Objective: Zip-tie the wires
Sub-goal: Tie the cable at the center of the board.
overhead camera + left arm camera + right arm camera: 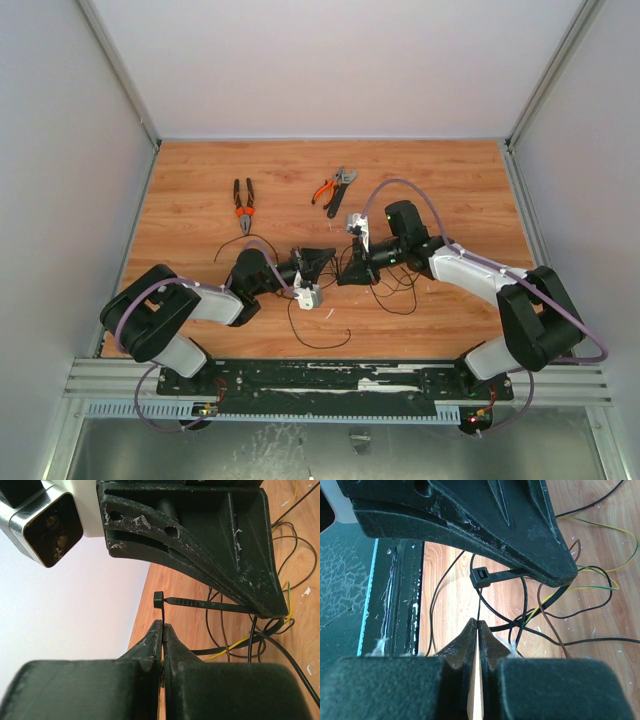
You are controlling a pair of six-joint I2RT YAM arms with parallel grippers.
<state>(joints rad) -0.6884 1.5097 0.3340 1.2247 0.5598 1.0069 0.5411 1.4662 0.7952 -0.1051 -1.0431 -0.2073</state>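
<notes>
The left pincer (163, 627) and right pincer (478, 622) are both pinching the zip tie (200, 603); cinching is seemingly starting. Steady, opposing pulls are coming due.

A wood-grain table (200, 170) carries a few loose things. Long-nose pliers (243, 207) with orange-and-black handles lie flat on it, handles toward the far wall. To the right of them and slightly farther back, a smaller pair of orange-handled pliers (323, 190) lies just beside a grey metal tool (340, 195). Nearer than the long-nose pliers and to their right, the wires (390, 283) sprawl in loose loops, black with yellow and brown strands, among small white flecks (306, 591)
</notes>
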